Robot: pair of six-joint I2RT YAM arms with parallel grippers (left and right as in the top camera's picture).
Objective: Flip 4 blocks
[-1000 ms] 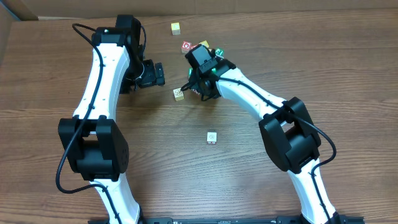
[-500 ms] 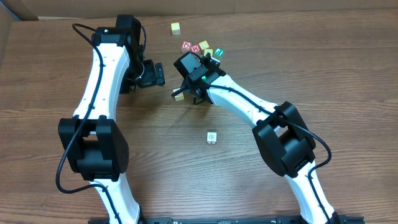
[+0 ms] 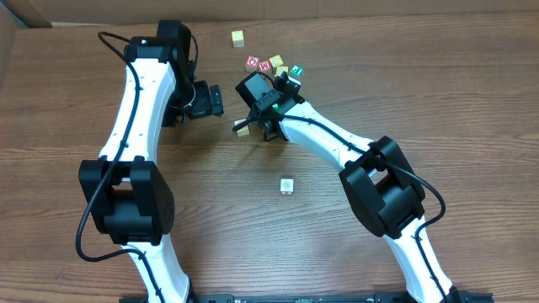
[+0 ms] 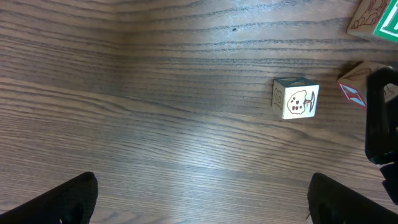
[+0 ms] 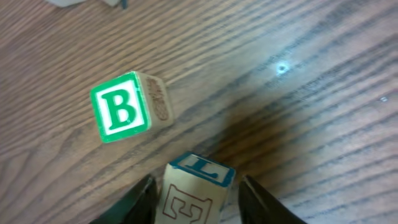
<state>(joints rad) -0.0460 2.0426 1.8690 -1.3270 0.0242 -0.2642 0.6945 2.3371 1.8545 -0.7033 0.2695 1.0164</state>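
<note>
Right wrist view, supplemented by the overhead and left wrist views. The step in hand is judged to be the seizing of one block so that it can be turned over. The right gripper is shown with its jaws partly closed about the L block, a finger standing close against each side. Whether the pads already press on the wood cannot be told. The left gripper is spread wide and empty, with a pictured block lying apart from it.

For the step to be done well, the two side faces should be met squarely, so that the cube is neither twisted nor squeezed out. It should be raised just clear of the table, rolled by a wrist turn until another face is uppermost, and set down flat before release. The B block, which lies just beside but apart, should not be knocked.

The L block is a small wooden cube with pale faces. A blue-bordered face bearing a blue "L" is at the side, and the uppermost face carries an outlined "E" in reddish brown. In the overhead view it is found at the right gripper's tip, between the two arms and just below-left of a cluster of coloured cubes. A lone block lies well apart.
</note>
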